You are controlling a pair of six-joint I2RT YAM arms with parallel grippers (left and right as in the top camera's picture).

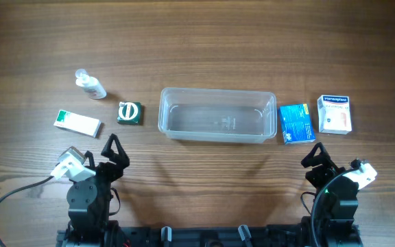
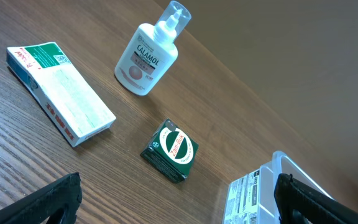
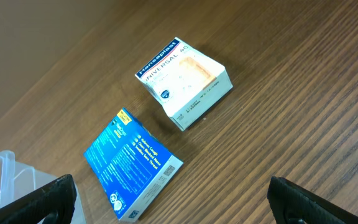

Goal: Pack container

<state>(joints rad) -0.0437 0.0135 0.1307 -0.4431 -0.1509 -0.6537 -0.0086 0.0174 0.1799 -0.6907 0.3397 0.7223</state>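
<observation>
The container (image 1: 214, 116) is set mid-worktop (image 1: 197, 41), between a green box (image 1: 129, 112) at left and a blue box (image 1: 296, 123) at right. The left hand (image 1: 115, 152) and right hand (image 1: 319, 159) are held wide open.

The desk (image 1: 197, 41) was dark brown wood, its grain running left to right, and it filled the overhead view. Lighting was even; shadows were soft and faint.
</observation>
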